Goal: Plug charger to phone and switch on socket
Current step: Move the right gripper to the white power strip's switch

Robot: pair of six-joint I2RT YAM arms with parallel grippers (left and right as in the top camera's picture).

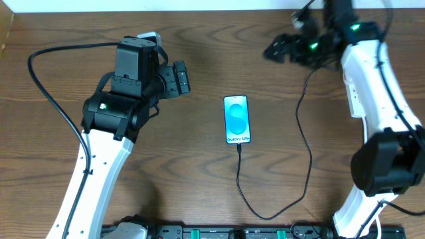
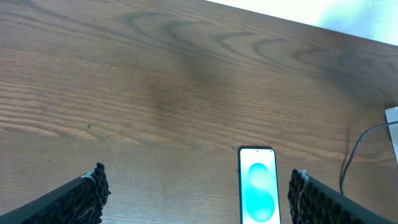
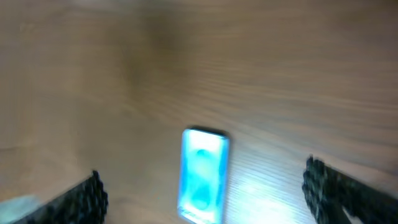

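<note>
Wooden tabletop (image 1: 199, 172), phone (image 1: 237, 119) central, left tool (image 1: 180, 78) and right tool (image 1: 273, 48) gaping nearby

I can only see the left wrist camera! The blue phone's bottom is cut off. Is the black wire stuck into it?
Observer: Overhead, the thin black charger cable reaches the bottom edge of the slim blue-screened smartphone; it looks plugged in.
Operator: Where does the wire go?
Observer: It loops toward the near edge of the brown wooden table, then climbs to the white right arm.
Operator: Is its hand holding something?
Observer: No, the black right gripper is open and empty.
</note>
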